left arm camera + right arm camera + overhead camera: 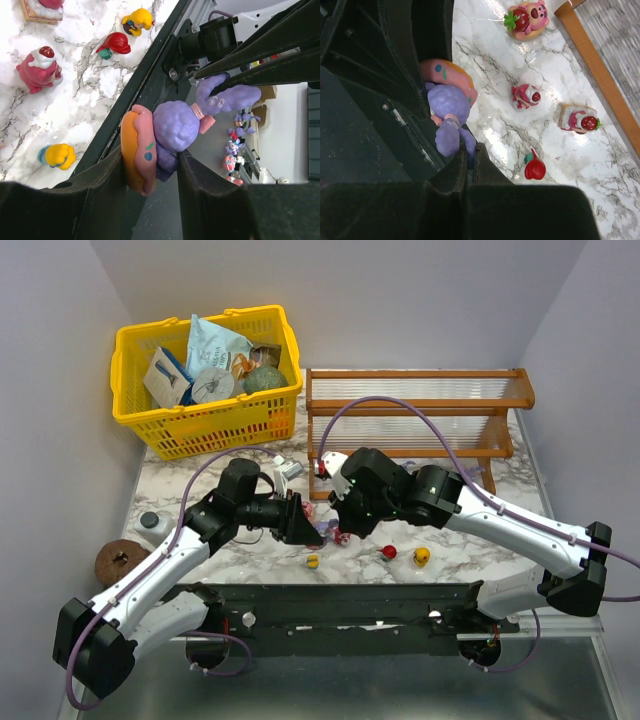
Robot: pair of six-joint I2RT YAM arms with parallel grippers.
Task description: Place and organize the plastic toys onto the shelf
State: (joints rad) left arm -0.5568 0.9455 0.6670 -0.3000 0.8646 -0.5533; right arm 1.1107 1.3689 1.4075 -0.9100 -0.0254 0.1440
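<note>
The left gripper (151,165) jaws grasp the purple figurine (175,127) at its pink ring base. The right gripper (471,153) jaws are clenched on its protruding purple part. The figurine sits near the shelf (415,400), left end.

plastic toys (172,130): more than seven can be told apart across the three views;
yellow toys (57,156): two;
red toy (116,44): one, all red with a green tip;
pink-and-red toys (525,96): three; one bear with a strawberry, one with a red cap, one on a tan square;
purple toys (447,107): several, one seated on a pink ring;
shelf (470,373): one; tiers (480,390): three;
yellow basket (220,425): one;
robot arms (160,575): two;
brown disc (118,562): one; small jar (150,523): one
</note>
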